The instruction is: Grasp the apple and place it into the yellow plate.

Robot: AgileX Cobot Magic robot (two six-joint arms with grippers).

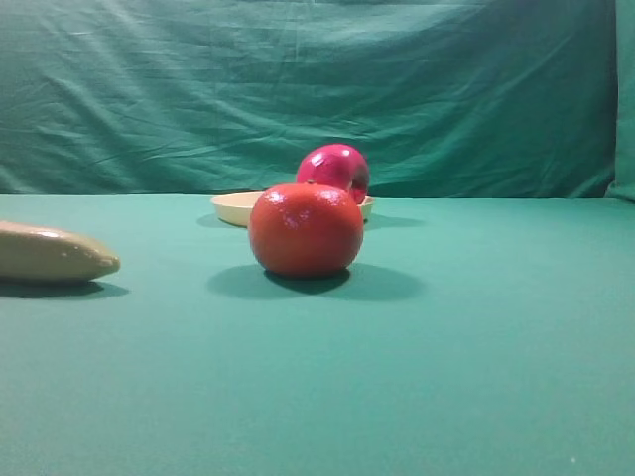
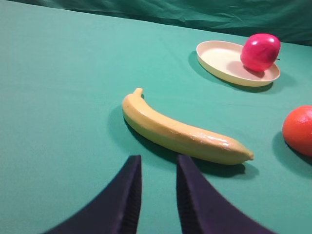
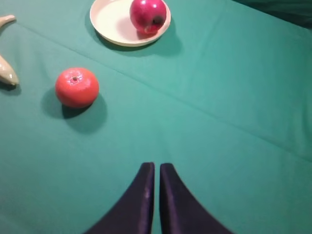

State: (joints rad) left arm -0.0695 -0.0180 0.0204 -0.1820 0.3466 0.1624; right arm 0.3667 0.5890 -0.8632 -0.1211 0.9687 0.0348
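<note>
The apple (image 3: 147,15), glossy crimson and round with a dark stem dimple, sits inside the yellow plate (image 3: 108,20), a shallow smooth cream disc with a low rim, resting toward one side of it rather than at the centre. Nearer the cameras stands a flattened orange-red fruit (image 1: 306,229) with a dimpled sheen, apart from the plate. A pale, curved banana (image 2: 180,131) lies on the matte green cloth of the worktop (image 1: 496,347), well apart from the plate. The left gripper (image 2: 157,195) hovers near the banana with a clear gap between its dark tapered fingers, holding nothing. The right gripper (image 3: 156,195) is closed and empty, above bare cloth with open room on every side.
</note>
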